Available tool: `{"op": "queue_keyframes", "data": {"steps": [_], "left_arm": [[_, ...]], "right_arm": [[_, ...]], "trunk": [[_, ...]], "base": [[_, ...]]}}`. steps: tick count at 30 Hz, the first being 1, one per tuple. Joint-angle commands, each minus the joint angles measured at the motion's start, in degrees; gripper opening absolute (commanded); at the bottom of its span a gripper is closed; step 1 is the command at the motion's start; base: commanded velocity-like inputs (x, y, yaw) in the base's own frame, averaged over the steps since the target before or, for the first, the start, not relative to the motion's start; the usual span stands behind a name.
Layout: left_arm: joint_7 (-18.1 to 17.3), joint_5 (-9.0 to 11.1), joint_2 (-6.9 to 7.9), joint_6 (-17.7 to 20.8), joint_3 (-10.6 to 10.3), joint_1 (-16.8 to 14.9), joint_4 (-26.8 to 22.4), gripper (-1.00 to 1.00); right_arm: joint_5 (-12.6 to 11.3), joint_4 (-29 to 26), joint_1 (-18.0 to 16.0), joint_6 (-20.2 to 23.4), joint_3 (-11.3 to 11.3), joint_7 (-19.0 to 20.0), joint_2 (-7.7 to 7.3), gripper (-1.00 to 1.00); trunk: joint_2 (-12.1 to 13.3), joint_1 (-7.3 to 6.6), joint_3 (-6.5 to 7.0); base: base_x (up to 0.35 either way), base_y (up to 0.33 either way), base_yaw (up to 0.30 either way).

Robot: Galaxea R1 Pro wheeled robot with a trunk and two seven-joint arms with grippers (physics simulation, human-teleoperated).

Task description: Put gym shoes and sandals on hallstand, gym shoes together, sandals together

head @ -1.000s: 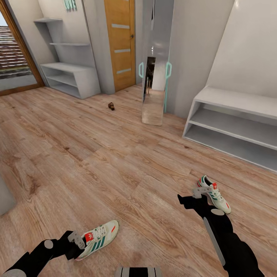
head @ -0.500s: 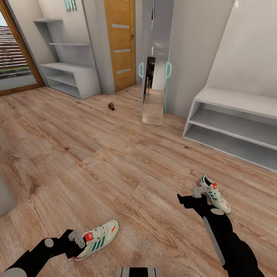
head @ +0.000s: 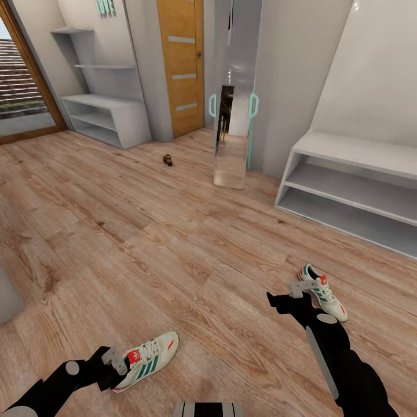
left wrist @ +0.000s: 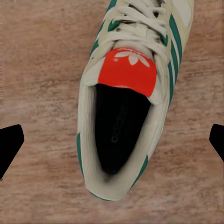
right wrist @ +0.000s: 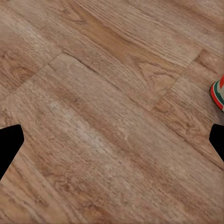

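Head view. Two gym shoes are seen on the corridor floor (head: 145,243), well apart. The near shoe (head: 149,359) lies by the left hand (head: 116,362), whose black fingers sit at its heel. The far shoe (head: 324,292) lies just beside the right hand (head: 298,289), heel end nearest. One sandal (head: 167,160) is noted as a small dark shape far down the corridor; the second is not made out. The hallstand (head: 353,191) stands at right, its bench top and both low shelves bare.

Left wrist view. The near shoe (left wrist: 128,98) is looked into from above the heel opening, red tongue tab showing. The left hand (left wrist: 112,142) is spread, a dark fingertip at each edge, the heel collar between them and untouched.

Right wrist view. Bare planks are seen, with the far shoe's heel (right wrist: 218,93) at one edge. The right hand (right wrist: 112,142) is spread, nothing between its tips.

Handling, judged: the shoes look light, uppers soft, soles stiffer. A hold across the padded heel collar is suggested, since the laced front would likely squash and slip.
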Motion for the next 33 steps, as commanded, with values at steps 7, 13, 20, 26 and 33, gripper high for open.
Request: {"op": "queue_keyframes", "data": {"steps": [7, 13, 20, 26, 33], "left_arm": [[2.3, -1.4, 0.45, -2.7, -0.1, 0.2, 0.1, 1.00], [3.6, -3.3, 0.73, -4.7, -0.1, 0.2, 0.5, 1.00], [3.9, -5.5, 0.64, -6.9, 0.2, 0.2, 0.3, 1.00], [4.0, -8.6, 0.68, -10.6, 0.5, -0.2, 0.1, 1.00], [4.1, -8.5, 0.84, -11.1, 0.7, -0.3, 0.1, 1.00]], "right_arm": [[0.1, 0.1, 0.0, 0.3, 0.1, 0.2, -0.20, 1.00], [0.2, 0.2, 0.0, 0.2, 0.0, 0.2, -0.36, 1.00], [0.2, 0.0, 0.0, 0.3, -0.1, 0.2, -0.41, 1.00], [0.2, -0.3, 0.0, 0.4, -0.2, 0.1, -0.42, 1.00], [0.2, -0.3, 0.0, 0.4, -0.2, 0.1, -0.42, 1.00]], "trunk": [[0.0, -0.01, -0.04], [0.0, -0.01, -0.04], [0.0, -0.01, -0.04], [0.0, -0.01, -0.04], [0.0, -0.01, -0.04]], "base": [[0.000, 0.000, 0.000], [0.000, 0.000, 0.000], [0.000, 0.000, 0.000], [0.000, 0.000, 0.000], [0.001, 0.006, 0.000]]}}
